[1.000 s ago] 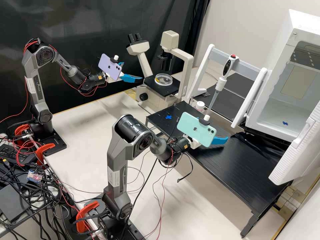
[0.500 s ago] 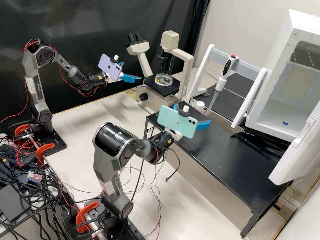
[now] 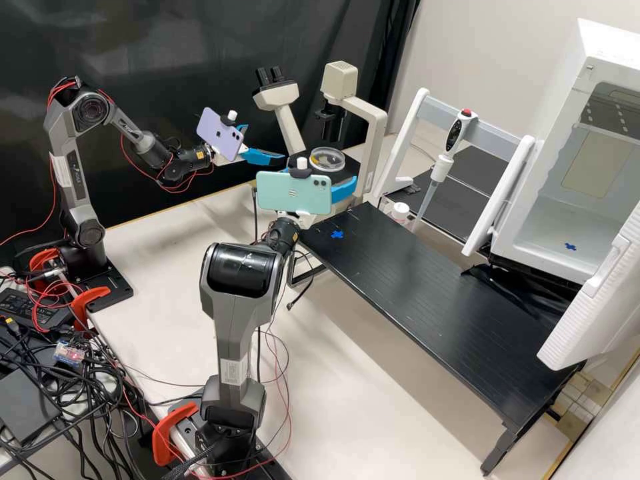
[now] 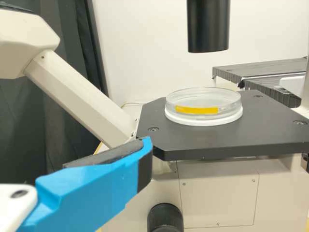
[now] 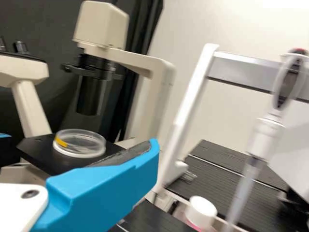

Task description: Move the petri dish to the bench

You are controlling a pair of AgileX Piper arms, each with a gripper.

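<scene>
The dish [image 4: 203, 105] sits flat on the black stage [image 4: 212, 145] of the microscope [image 3: 377, 133], below the black column [image 4: 207, 24] and apart from it. It is round and clear, with a white base and a yellow strip on its side. Neither gripper touches it.

The left gripper [image 3: 266, 142] is near the stage, on the eyepiece side. Its two blue fingers [image 4: 87, 193] stand wide apart with nothing between them, and the one in its wrist view has a dark pad. The right gripper [image 3: 325, 168] is also near the stage, on the side toward the black bench [image 3: 427, 307]. Its fingers [image 5: 106, 186] are spread well apart too, and it has hold of nothing. A purple phone [image 3: 220, 135] is mounted on the left gripper and a mint phone [image 3: 293, 192] on the right one.

A blue cross [image 3: 337, 235] marks the black bench near its microscope end. Just beside that end is a bottle with a white cap [image 3: 400, 212]. The pipette [image 3: 455, 133] hangs upright on a white stand [image 3: 408, 127], between the microscope and a white cabinet [image 3: 603, 60]. The cabinet's door [image 3: 580, 327] is open, and another blue cross [image 3: 570, 247] lies on its floor.
</scene>
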